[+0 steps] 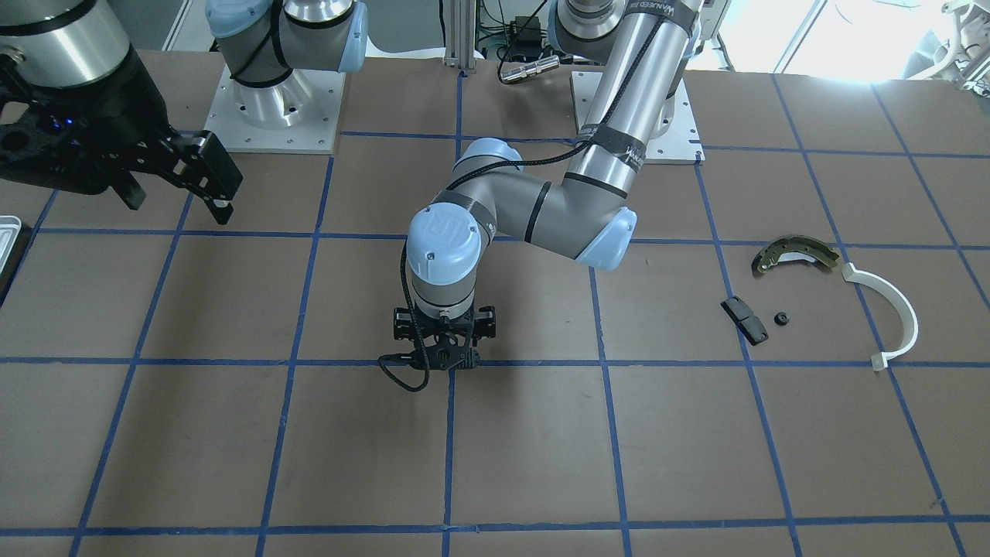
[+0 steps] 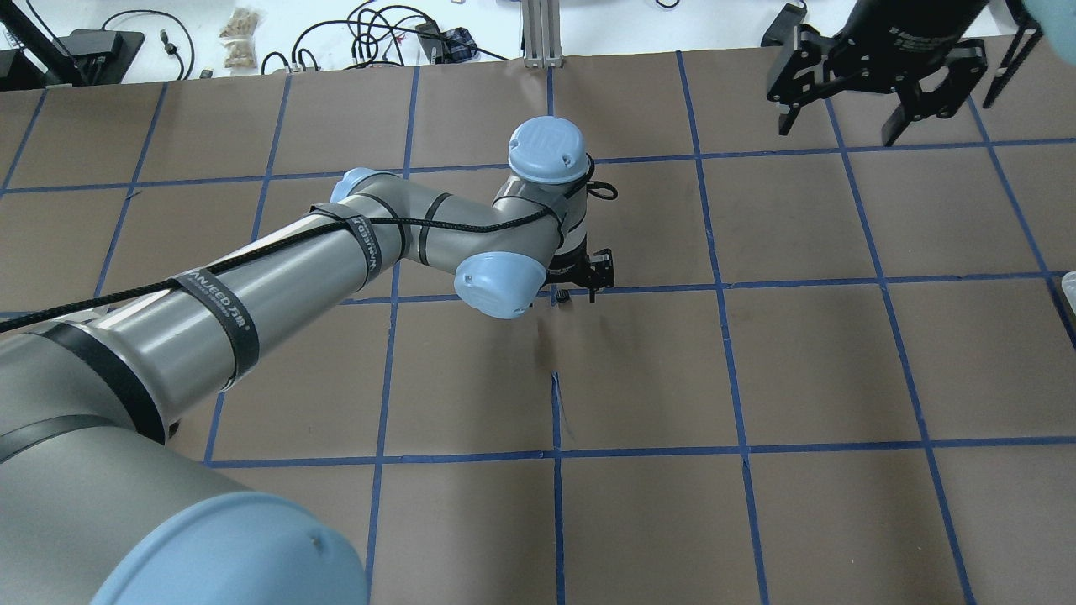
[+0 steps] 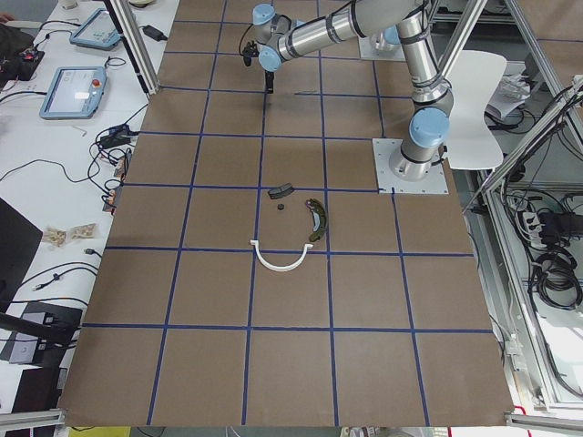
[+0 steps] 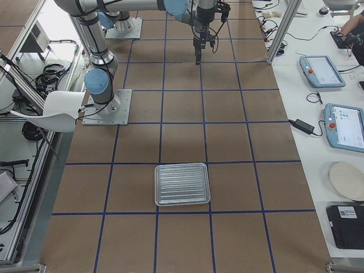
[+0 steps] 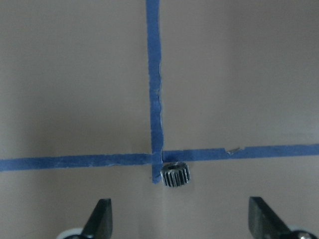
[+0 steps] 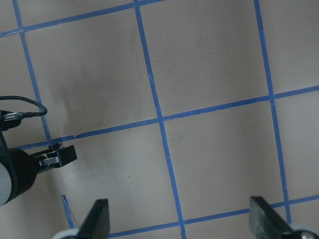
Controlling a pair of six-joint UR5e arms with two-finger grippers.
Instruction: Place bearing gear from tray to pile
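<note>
A small toothed bearing gear (image 5: 175, 175) lies on the brown table just beside a blue tape crossing. My left gripper (image 5: 180, 219) is open and points straight down over it, with a finger on each side and not touching it; it also shows in the front view (image 1: 445, 350). My right gripper (image 6: 180, 219) is open, empty and high above the table (image 2: 841, 126). The silver tray (image 4: 182, 183) looks empty. The pile holds an olive brake shoe (image 1: 795, 253), a white arc (image 1: 889, 309) and a black block (image 1: 744, 319).
A small black round part (image 1: 781, 318) lies next to the black block. The tray's edge shows at the front view's left border (image 1: 9, 232). Blue tape lines grid the table. The left arm's elbow (image 1: 541, 216) stretches over the table's middle.
</note>
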